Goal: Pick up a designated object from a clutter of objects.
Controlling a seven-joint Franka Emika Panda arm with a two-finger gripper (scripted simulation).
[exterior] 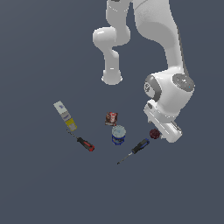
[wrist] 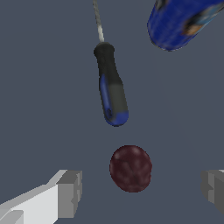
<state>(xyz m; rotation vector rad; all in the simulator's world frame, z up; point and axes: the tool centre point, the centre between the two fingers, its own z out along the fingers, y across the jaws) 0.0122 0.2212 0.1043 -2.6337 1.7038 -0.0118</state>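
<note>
Hovering: tool (wrist: 142,190) spread wide | dark red ball (wrist: 130,168) between its fingers, untouched

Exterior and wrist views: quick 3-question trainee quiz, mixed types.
1. True or false: the pincer is shut on the dark red ball.
2. Which thing lies closest to the ball? A) blue-handled screwdriver B) bottle C) red-handled screwdriver
3. Fill in: in the exterior view, the red-white packet sits just above the blue ____.

Key: 1 false, the fingers stand apart on either side of the ball; 2 A; 3 can.
</note>
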